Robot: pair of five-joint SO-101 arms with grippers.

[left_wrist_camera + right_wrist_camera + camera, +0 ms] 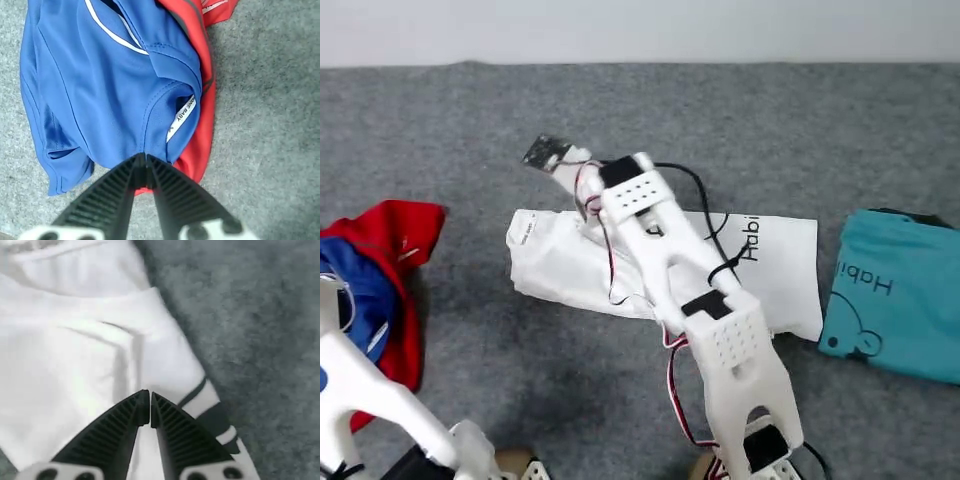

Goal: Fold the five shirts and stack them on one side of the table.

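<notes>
This looks like a small robotics lab bench, not a home. The table (790, 130) is covered with a grey felt-like cloth, which lies under and beside the jaws in both wrist views. A plain white wall (640, 30) stands behind it. Two arms of white plastic with rows of small holes stand here. The right arm (730, 345) carries bare red and black wires (610, 265), and the left arm (370, 395) is at the near edge. A white shirt (65, 340) lies below the right jaws, and a blue shirt (100, 90) lies just ahead of the left jaws.
</notes>
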